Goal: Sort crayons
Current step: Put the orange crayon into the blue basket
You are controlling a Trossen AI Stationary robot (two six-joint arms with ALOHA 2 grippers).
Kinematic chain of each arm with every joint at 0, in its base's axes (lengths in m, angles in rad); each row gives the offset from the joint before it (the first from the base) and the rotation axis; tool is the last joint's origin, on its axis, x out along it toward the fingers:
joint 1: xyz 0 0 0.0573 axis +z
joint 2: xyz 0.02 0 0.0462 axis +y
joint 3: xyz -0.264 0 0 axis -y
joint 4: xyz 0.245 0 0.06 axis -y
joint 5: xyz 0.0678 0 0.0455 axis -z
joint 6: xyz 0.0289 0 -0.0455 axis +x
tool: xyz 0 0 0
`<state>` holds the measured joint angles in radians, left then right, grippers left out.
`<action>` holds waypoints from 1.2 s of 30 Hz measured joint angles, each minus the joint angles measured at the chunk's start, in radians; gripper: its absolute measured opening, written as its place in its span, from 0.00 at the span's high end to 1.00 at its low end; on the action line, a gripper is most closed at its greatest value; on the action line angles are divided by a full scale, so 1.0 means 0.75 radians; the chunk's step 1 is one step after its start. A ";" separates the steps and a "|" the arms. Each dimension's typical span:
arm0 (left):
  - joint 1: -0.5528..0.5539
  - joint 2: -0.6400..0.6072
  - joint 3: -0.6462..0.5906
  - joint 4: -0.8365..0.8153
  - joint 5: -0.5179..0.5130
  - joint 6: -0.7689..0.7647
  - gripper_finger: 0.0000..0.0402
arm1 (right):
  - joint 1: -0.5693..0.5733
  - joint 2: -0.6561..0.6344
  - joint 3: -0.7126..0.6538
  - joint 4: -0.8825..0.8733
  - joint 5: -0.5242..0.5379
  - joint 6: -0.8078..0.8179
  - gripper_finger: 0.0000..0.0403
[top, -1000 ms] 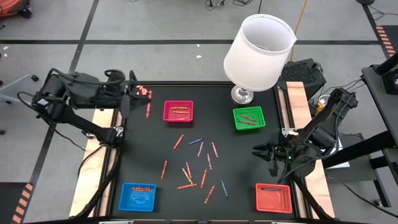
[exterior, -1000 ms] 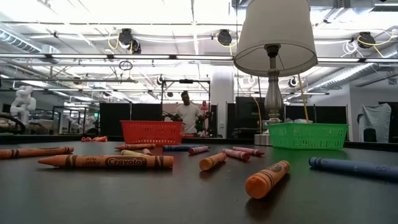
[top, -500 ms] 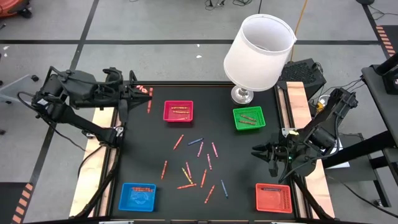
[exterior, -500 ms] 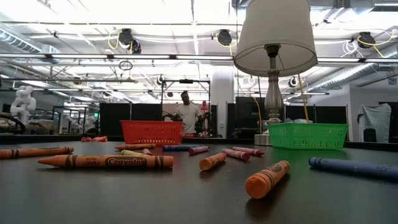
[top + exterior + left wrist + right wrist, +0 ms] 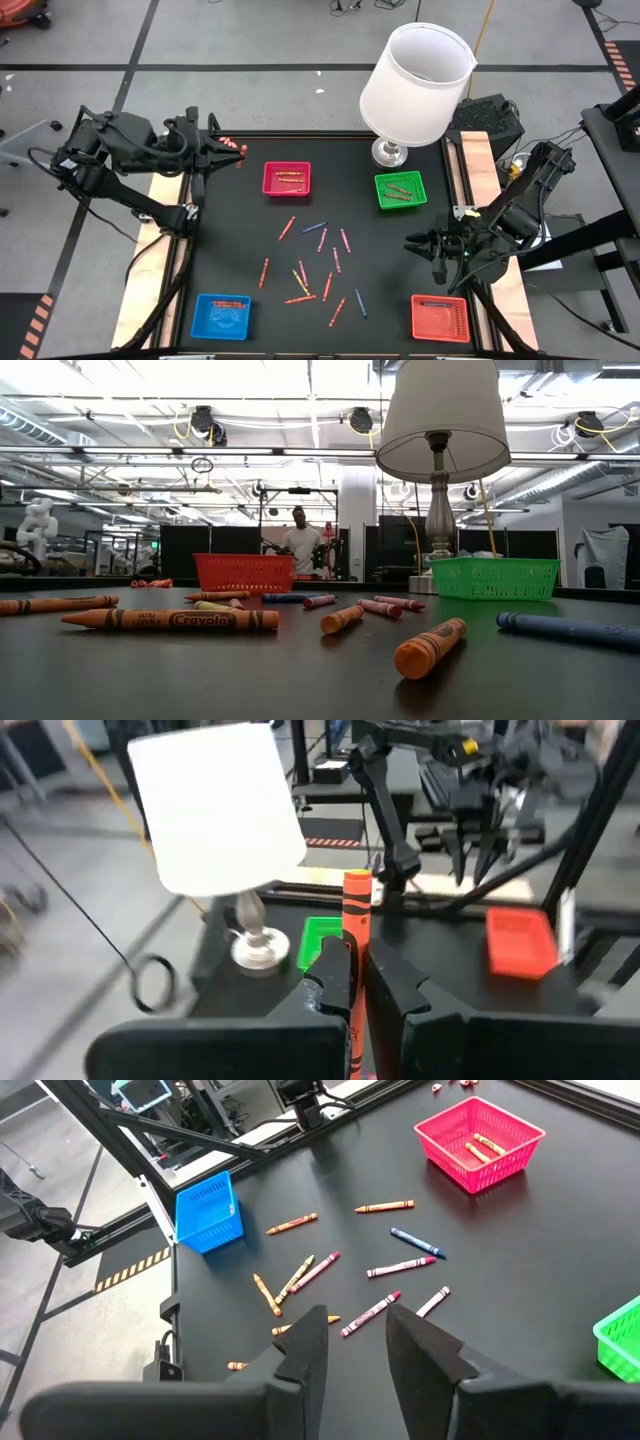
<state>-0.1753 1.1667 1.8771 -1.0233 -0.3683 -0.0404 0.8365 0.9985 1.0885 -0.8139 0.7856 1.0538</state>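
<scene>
Several crayons [image 5: 315, 265] lie scattered on the middle of the black table; they also show in the low view [image 5: 170, 620] and the right wrist view [image 5: 385, 1308]. My left gripper [image 5: 232, 150] is at the table's far left corner, above the table, shut on an orange-red crayon [image 5: 357, 915]. My right gripper [image 5: 413, 243] is open and empty near the table's right edge, its fingers pointing left toward the scattered crayons; it also shows in its own wrist view [image 5: 350, 1330]. My left gripper pinches the orange-red crayon's shaft [image 5: 355, 955] between its two fingers. The fingers come level from the table's left side. The crayon stands upright across the fingers, its free end [image 5: 357, 885] sticking up above the fingertips. It is lifted clear of the table.
A pink-red tray [image 5: 287, 178] and a green tray [image 5: 400, 190] stand at the far side, each with crayons inside. A blue tray [image 5: 222, 314] and a red tray [image 5: 440, 317] stand at the near corners. A white-shaded lamp [image 5: 415, 85] stands at the far right.
My left gripper has turned at the wrist while staying at the far left corner, still shut on the crayon. The crayon, which pointed toward the table's near edge, has swung up and now shows only as a short stub past the fingertips in the high view.
</scene>
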 joint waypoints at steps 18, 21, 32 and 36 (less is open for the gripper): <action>-0.048 0.004 -0.020 -0.191 0.288 -0.884 0.98 | 0.000 0.000 0.000 -0.005 0.002 0.013 0.78; -0.113 0.007 -0.062 -0.255 0.363 -1.064 0.98 | 0.000 0.000 0.000 -0.008 0.003 0.012 0.78; -0.426 0.066 -0.294 -0.426 0.518 -1.277 0.98 | -0.026 0.001 0.000 -0.005 0.070 0.095 0.78; -0.541 0.101 -0.415 -0.425 0.582 -1.300 0.98 | -0.044 0.001 0.000 0.003 0.070 0.095 0.78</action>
<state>-0.5807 1.2422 1.5655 -1.3423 0.0681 -1.0157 0.8039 0.9989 1.0885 -0.8118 0.8379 1.1252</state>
